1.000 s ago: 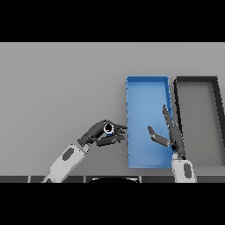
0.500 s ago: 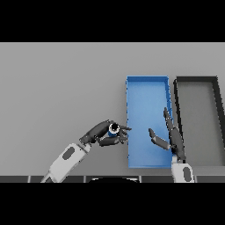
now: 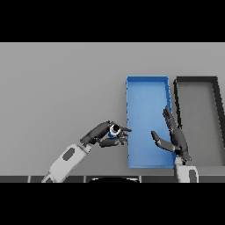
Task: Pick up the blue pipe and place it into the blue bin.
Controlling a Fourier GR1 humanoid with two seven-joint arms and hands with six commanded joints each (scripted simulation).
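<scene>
Nearing blue bin [image 3: 147, 88] — left hand [image 3: 105, 135] carrying blue pipe [image 3: 114, 130] rightward | right hand [image 3: 172, 137] lower

Left robot hand [image 3: 105, 134] with blue pipe [image 3: 114, 130] now nearer blue bin [image 3: 147, 80], fingertips at its left wall; right robot hand [image 3: 173, 138] slightly lower.

left hand [image 3: 103, 135] curled, right hand [image 3: 175, 137] open-fingered

Two bins on table [image 3: 52, 79], right half, long sides running front to back. Blue bin [image 3: 130, 127] sits left of second bin [image 3: 178, 110], just beside it, narrow gap between. Pipe [image 3: 114, 130] just left of blue bin's left wall, toward the front edge. Left half of table carries nothing else visible.
</scene>
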